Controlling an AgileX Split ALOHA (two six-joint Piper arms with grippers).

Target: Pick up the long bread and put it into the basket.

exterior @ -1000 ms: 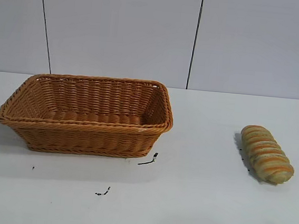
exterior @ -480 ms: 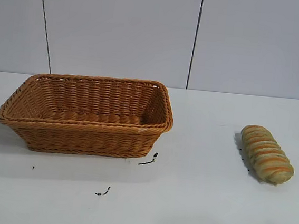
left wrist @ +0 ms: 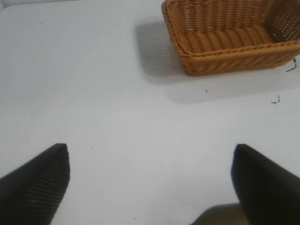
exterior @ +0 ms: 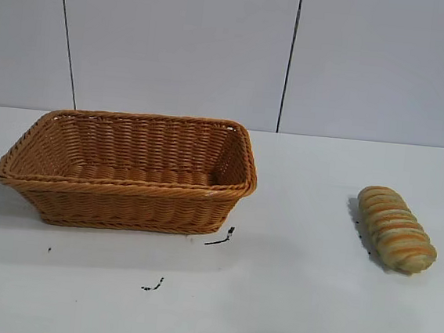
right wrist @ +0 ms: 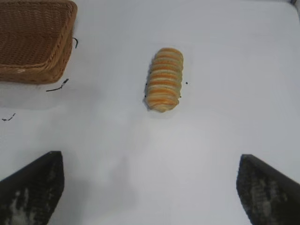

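The long bread point(exterior: 396, 228) is a tan loaf with pale and orange-brown stripes, lying on the white table at the right. It also shows in the right wrist view point(right wrist: 164, 78). The orange-brown wicker basket point(exterior: 125, 193) stands empty at the left, and shows in the left wrist view point(left wrist: 234, 56) and at the right wrist view's corner point(right wrist: 33, 70). My right gripper point(right wrist: 150, 161) is open and empty, above bare table some way short of the bread. My left gripper point(left wrist: 151, 154) is open and empty, far from the basket. Neither gripper shows in the exterior view.
Small black marks point(exterior: 219, 239) lie on the white table point(exterior: 288, 299) in front of the basket, with another black mark point(exterior: 152, 285) nearer the front. A grey panelled wall point(exterior: 179, 44) stands behind the table.
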